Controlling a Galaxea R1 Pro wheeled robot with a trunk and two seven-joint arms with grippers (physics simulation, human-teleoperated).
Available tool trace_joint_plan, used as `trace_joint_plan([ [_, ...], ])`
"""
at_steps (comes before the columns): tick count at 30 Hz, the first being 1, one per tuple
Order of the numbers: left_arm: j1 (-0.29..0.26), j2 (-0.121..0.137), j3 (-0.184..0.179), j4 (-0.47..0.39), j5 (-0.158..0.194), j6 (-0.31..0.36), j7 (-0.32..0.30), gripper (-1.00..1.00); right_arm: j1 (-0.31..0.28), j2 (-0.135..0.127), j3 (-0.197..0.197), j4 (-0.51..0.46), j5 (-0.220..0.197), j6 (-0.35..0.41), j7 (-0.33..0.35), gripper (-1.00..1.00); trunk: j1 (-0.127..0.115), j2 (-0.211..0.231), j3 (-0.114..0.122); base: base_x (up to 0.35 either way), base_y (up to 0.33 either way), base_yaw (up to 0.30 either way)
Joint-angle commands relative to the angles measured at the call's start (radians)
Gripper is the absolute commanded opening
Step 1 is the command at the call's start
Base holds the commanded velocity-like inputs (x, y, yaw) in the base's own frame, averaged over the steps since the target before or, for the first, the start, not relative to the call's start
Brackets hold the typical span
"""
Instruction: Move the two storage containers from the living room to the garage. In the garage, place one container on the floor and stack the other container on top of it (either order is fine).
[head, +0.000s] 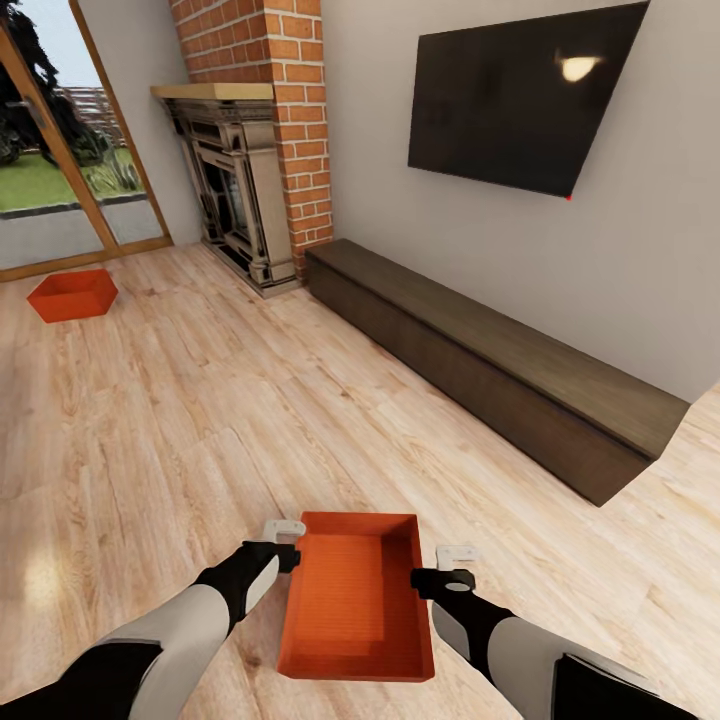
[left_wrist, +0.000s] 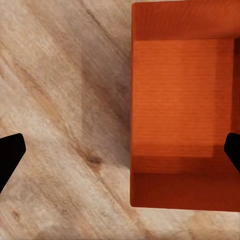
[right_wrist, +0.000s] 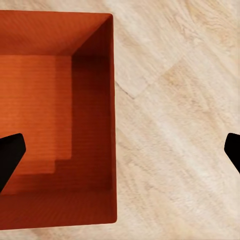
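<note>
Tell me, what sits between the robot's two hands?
The near storage container lies between the left gripper and right gripper, seen in the head view.

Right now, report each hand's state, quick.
Left hand: open, straddling the near container's left wall, nothing gripped.
Right hand: open, straddling its right wall, nothing gripped.

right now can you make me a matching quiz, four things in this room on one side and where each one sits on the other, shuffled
Things:
1. orange-red rectangular plastic bin, nearer one
2. orange-red rectangular plastic bin, farther one
3. black flat wall TV
4. long dark wooden bench

Places:
A. on the grey wall above the bench
B. on the wood floor by the glass doors
C. along the wall, right of the brick fireplace
D. on the wood floor between the left end effector and the right end effector

Pairs: 1-D, 2-B, 3-A, 4-C
</note>
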Motion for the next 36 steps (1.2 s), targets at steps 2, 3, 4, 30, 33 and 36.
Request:
trace_joint_plan([
  [2,0.0,-0.001,0.002,-0.001,-0.005,0.006,0.002,1.0,0.0,-0.001,0.007,0.003,-0.011,-0.003,-0.004,1.0,0.0,0.0,-0.001,0.0,0.0,0.0],
  [3,0.0,-0.001,0.002,0.0,-0.005,0.006,0.002,1.0,0.0,-0.001,0.007,0.003,-0.011,-0.003,-0.004,1.0,0.0,0.0,-0.001,0.0,0.0,0.0],
  [4,0.0,-0.002,0.002,0.0,-0.005,0.006,0.002,1.0,0.0,-0.001,0.007,0.004,-0.011,-0.003,-0.004,1.0,0.0,0.0,-0.001,0.0,0.0,0.0],
  [30,0.0,-0.005,0.002,-0.009,-0.004,-0.032,0.004,1.0,0.0,-0.002,0.006,0.006,-0.012,-0.003,-0.004,1.0,0.0,0.0,-0.001,0.0,0.0,0.0],
  [33,0.0,-0.012,0.002,-0.004,-0.003,-0.036,0.004,1.0,0.0,-0.002,0.006,0.006,-0.012,-0.003,-0.004,1.0,0.0,0.0,-0.001,0.024,0.0,0.0],
  [36,0.0,-0.012,0.003,-0.01,-0.004,-0.037,0.004,1.0,0.0,-0.002,0.006,0.006,-0.011,-0.003,-0.003,1.0,0.0,0.0,-0.001,0.19,0.0,0.0],
])
